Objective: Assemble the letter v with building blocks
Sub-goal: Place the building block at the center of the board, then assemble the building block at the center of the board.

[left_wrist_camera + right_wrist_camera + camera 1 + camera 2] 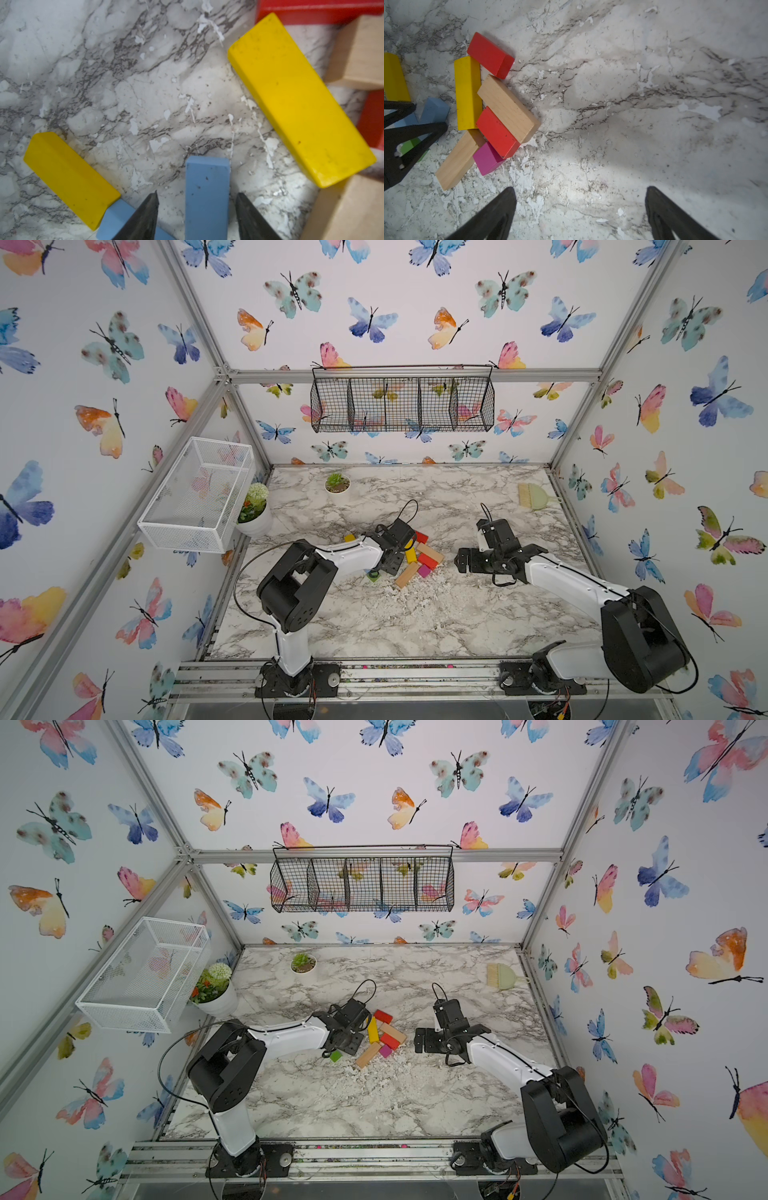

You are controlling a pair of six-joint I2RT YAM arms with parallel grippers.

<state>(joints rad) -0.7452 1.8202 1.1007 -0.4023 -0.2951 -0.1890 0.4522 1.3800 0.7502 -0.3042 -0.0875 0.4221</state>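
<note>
**While left jaws straddle a blue bar, right jaws stand wide**

Where the arms reach in from the near rail, the left gripper hangs low over the table. Its jaws are parted around a blue bar that lies flat between them. Marble shows on either side of the bar, so the jaws grip nothing. A green cube sits just on the near side of this gripper. A second blue bar lies just beside the first, meeting the end of a yellow bar.

The right gripper is well apart on the right, jaws spread wide over marble and holding nothing.

The other blocks lie clustered between the two grippers. Nearest are a tan bar and a magenta cube, touching each other. Behind them a red bar lies against a second tan bar. A second yellow bar runs alongside. Farthest in the cluster is a second red bar.

Beyond the blocks stand a succulent and a brush, with a flower pot at the far left. A white basket hangs on the left wall and a black basket on the back wall.
</note>
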